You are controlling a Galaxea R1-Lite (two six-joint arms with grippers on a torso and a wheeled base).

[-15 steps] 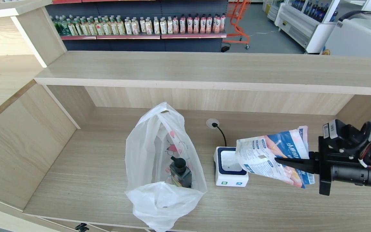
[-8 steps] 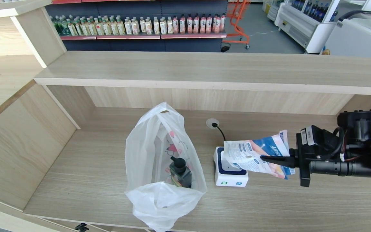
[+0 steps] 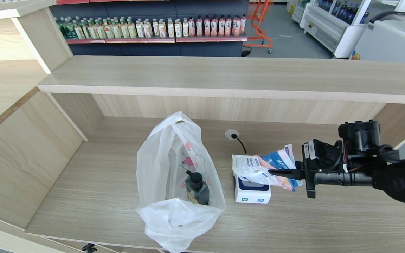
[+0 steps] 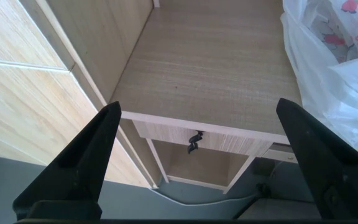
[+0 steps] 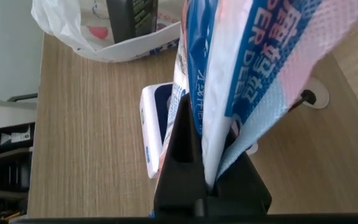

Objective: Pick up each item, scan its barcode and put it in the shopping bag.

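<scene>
Tool clamps pouch; scanner close behind.

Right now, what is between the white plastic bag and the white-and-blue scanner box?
Only bare wooden counter separates the white plastic bag and the white-and-blue scanner box, in the head view.

We find bare wood on the light wooden counter between the wooden left side wall and the white translucent plastic shopping bag, which stands tall. Just right of it, across a narrow gap, sits the white-and-blue box-shaped scanner. The blue-and-pink printed pouch, clamped in the right gripper, hangs over the scanner's top. A thin black cable runs behind it toward the raised wooden back wall
</scene>
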